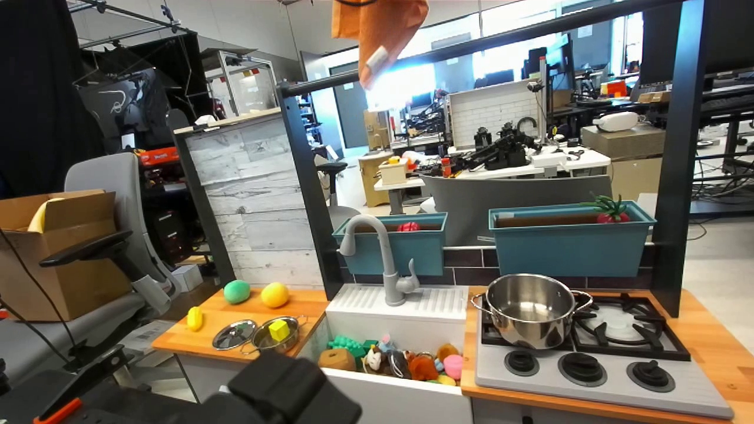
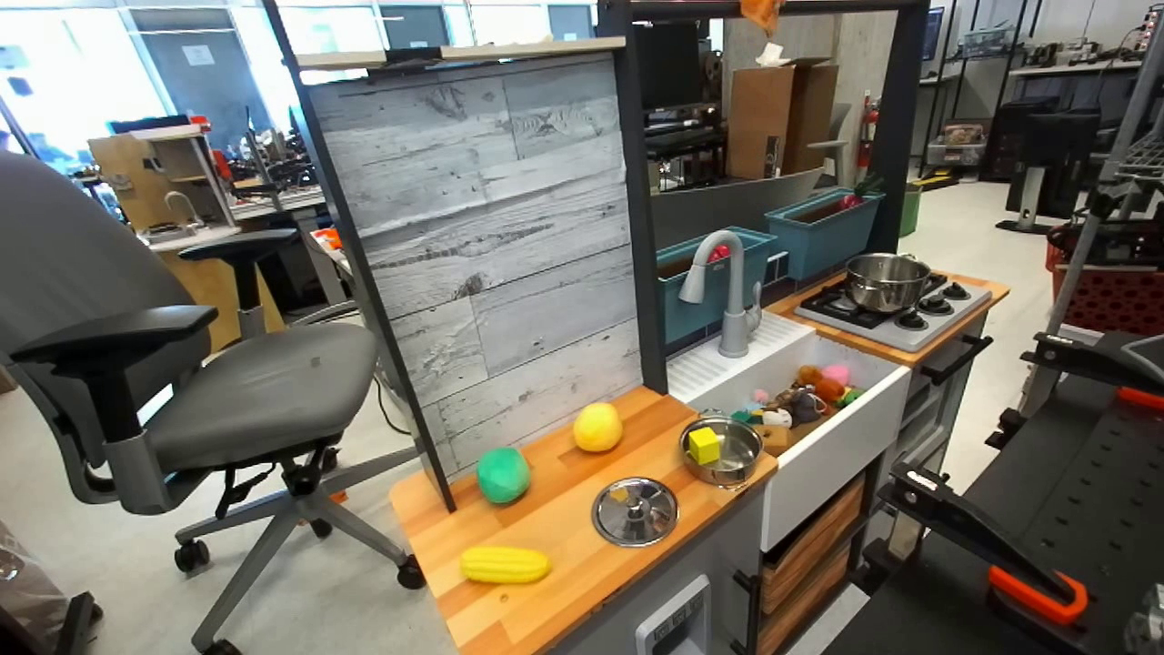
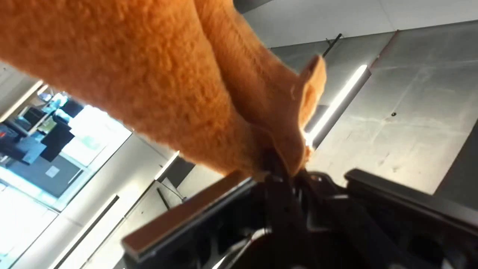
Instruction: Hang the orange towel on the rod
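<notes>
The orange towel (image 1: 383, 29) hangs down from the top edge of an exterior view, its upper part cut off. Its lower tip, with a white tag, overlaps the black rod (image 1: 565, 24) near the rod's left end. A small tip of the towel (image 2: 762, 13) also overlaps the rod (image 2: 837, 7) at the top of an exterior view. I cannot tell whether towel and rod touch. In the wrist view my gripper (image 3: 287, 173) is shut on a bunched part of the towel (image 3: 157, 74). The fingertips are partly hidden by cloth. The gripper is out of both exterior views.
Black posts (image 1: 683, 159) carry the rod above a toy kitchen. Below it stand teal planters (image 1: 571, 247), a grey faucet (image 1: 386, 253), a sink of toys (image 1: 400, 400) and a steel pot (image 1: 530, 312) on the stove. A wood-pattern panel (image 2: 509, 236) stands beside the rod frame.
</notes>
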`<action>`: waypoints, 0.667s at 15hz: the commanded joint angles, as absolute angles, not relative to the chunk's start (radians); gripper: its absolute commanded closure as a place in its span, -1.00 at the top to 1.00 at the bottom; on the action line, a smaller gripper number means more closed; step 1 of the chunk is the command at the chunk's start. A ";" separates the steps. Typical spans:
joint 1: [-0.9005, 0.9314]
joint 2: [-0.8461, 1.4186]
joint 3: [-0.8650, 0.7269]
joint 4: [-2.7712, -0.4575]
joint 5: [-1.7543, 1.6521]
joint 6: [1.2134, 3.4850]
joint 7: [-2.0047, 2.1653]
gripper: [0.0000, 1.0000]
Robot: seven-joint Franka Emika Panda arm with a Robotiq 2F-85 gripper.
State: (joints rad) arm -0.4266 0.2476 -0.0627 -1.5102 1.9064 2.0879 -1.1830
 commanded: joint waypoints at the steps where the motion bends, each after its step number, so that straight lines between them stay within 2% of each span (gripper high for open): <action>1: -0.363 0.341 -0.115 -1.267 2.065 2.189 -1.098 -0.98; 7: -0.341 0.526 -0.145 -0.973 2.035 2.222 -0.941 -0.98; 10: -0.353 0.606 -0.148 -0.961 1.921 2.176 -0.823 -0.98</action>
